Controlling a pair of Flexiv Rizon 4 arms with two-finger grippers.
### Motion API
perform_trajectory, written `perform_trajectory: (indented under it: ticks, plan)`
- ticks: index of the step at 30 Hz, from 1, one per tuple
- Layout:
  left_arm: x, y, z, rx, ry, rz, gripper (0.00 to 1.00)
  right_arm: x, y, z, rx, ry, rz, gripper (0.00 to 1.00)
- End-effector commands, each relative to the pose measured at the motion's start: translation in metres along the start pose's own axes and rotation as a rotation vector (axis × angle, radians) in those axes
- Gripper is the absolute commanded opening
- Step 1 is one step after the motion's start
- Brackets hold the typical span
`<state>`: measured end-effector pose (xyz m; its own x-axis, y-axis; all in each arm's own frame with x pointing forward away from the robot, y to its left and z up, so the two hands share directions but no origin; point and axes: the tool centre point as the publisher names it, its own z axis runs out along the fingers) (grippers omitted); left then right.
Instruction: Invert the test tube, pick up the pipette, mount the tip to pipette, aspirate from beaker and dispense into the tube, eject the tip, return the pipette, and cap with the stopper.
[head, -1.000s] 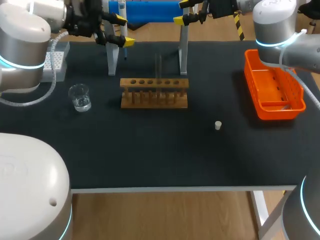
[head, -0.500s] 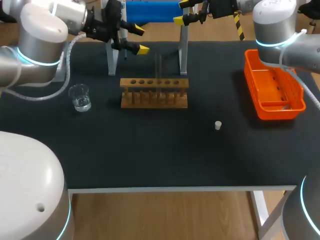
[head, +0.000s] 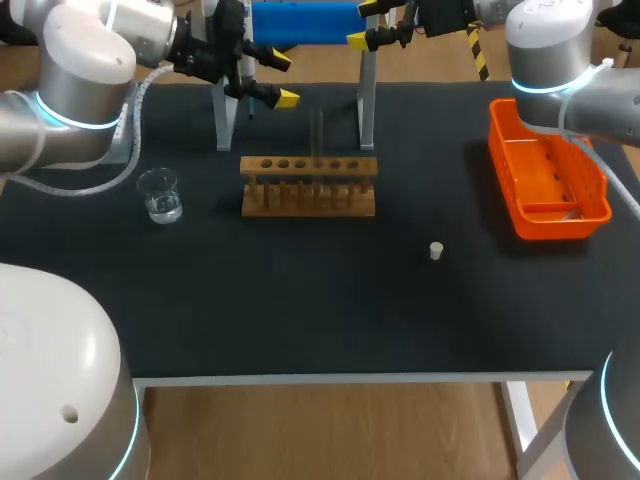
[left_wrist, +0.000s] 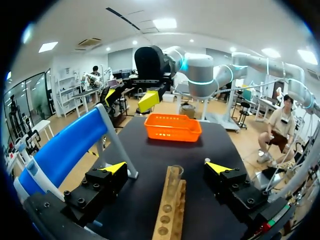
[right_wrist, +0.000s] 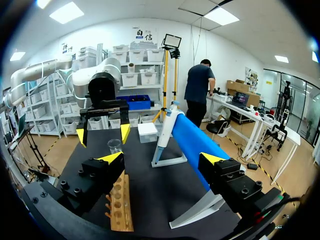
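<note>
1. Jaws spread wide and empty on left gripper (head: 280, 78), poised above the table just beyond the left end of wooden rack (head: 308, 185), touching nothing.
2. Same wide, empty spread on right gripper (head: 362, 24), held beyond the rack's right end, farther back than its partner.
3. Clear test tube (head: 318, 135) upright in one of the rack's middle holes, rising well above the top board. From the left wrist, seen ahead of the gripper, in line with the rack and apart from both yellow tips.
4. White pipette (head: 300, 20) hanging upright at the left end of grey stand (head: 367, 100) on the rack's far side, the stand's legs planted just behind the rack's two ends.
5. Glass beaker (head: 160, 195) holding a little clear liquid, near the rack's left end.
6. Small white stopper (head: 436, 251) alone on the near side of the rack, off its right end.
7. Orange basket (head: 545, 175) well apart to the rack's right.
8. Black table (head: 300, 310) beneath the rack and everything else.
</note>
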<state>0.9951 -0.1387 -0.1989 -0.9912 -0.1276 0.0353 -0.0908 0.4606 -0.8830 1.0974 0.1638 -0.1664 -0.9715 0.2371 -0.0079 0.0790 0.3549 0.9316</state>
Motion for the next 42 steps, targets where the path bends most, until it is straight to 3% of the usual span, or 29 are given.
perform_trajectory:
  ticks: [1, 8, 13, 22, 42]
  plan:
    - [0.000, 0.016, 0.020, 0.027, 0.005, -0.011, 1.00, -0.001, 0.001, -0.001, 0.004, 0.004, 0.001, 1.00]
    - [0.001, 0.035, 0.042, 0.070, -0.009, -0.027, 1.00, -0.001, 0.001, -0.001, 0.004, 0.004, 0.001, 1.00]
    - [-0.004, 0.040, 0.055, 0.087, -0.005, -0.013, 1.00, -0.001, 0.001, -0.001, 0.004, 0.004, 0.001, 1.00]
    - [-0.006, 0.037, 0.070, 0.017, 0.035, 0.025, 1.00, -0.001, 0.001, -0.001, 0.004, 0.004, 0.001, 1.00]
    - [-0.003, 0.054, 0.084, -0.011, 0.034, 0.015, 1.00, -0.001, 0.001, -0.001, 0.004, 0.004, 0.001, 1.00]
